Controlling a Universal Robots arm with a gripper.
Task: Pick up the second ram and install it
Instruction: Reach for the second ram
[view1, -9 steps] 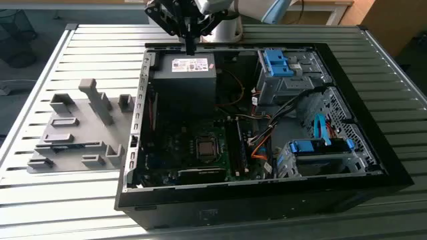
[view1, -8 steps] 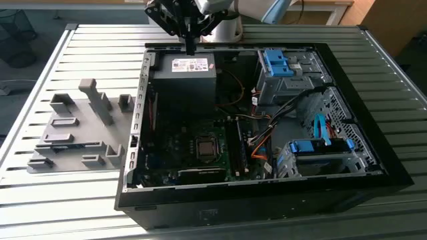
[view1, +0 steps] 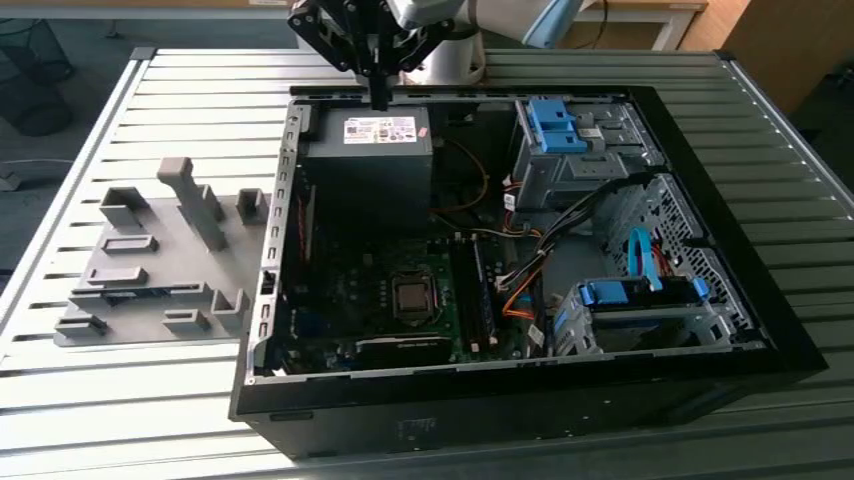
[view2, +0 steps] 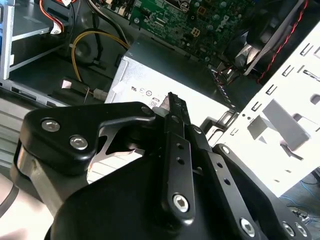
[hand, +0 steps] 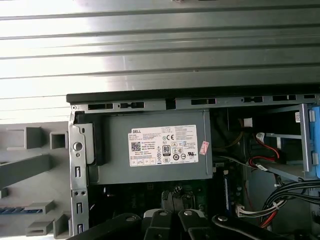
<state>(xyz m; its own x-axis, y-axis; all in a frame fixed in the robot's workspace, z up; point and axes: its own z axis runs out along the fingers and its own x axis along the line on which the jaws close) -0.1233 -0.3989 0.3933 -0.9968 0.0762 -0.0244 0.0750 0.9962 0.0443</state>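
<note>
My jaws are pressed together on nothing as my gripper (view1: 380, 97) hangs over the power supply (view1: 363, 160) inside the case (view1: 534, 385), while the ram (hand: 11, 210) lies in the fixture (view1: 147, 262) outside, well apart from me

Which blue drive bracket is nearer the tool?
The upper blue bracket in the exterior view, beside the power supply near the tool; the lower blue bracket lies far off.
</note>
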